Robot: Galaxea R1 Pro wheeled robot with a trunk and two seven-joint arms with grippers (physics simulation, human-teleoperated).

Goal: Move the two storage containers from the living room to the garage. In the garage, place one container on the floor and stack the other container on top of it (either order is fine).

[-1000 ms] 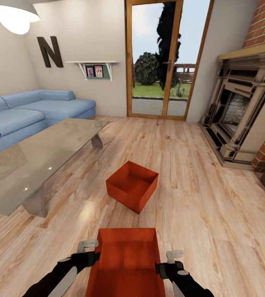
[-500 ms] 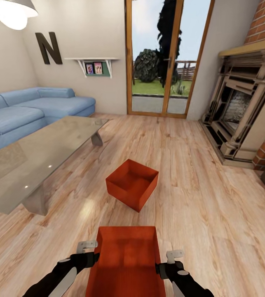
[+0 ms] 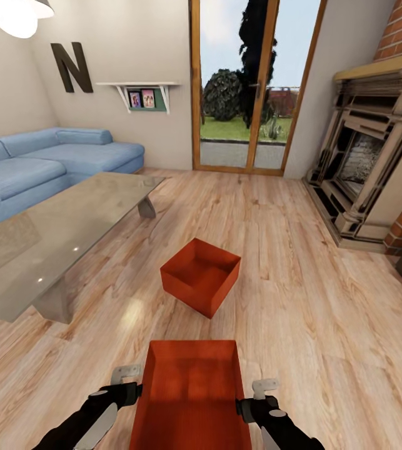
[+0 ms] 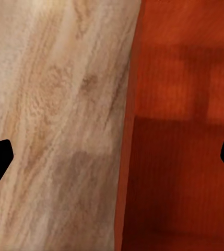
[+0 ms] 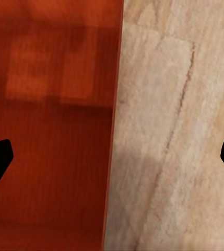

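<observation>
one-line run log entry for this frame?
room: living room | near container: between left gripper and right gripper, jaws straddling its walls | far container: on wood floor

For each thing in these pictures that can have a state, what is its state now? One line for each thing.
Near storage container: upright, open-top, empty, between both grippers.
Far storage container: upright, empty, alone on the wood floor, turned at an angle.
Left gripper: open, its fingers astride the near container's wall.
Right gripper: open, likewise astride the opposite wall.
Glass door: appears closed.
Ceiling lamp: lit.
</observation>
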